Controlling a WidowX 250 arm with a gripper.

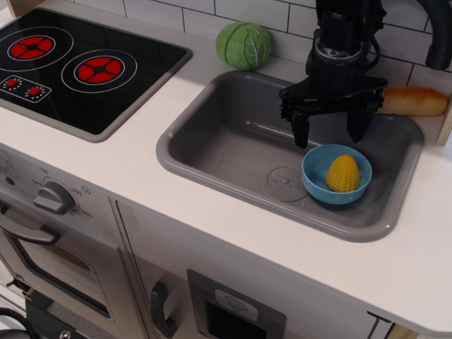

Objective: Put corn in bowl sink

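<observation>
The yellow corn (342,174) lies inside the light-blue bowl (318,181), which sits on the floor of the grey sink (219,141) at its right side, next to the round drain mark. My black gripper (328,133) hangs just above the bowl's far rim with its two fingers spread wide apart. It is open and holds nothing. The corn is clear of both fingers.
A green toy cabbage (244,45) stands on the counter behind the sink's left corner. A tan bread loaf (415,101) lies at the back right. The black faucet (439,35) arches behind my arm. The black stovetop (78,67) with red rings is at the left.
</observation>
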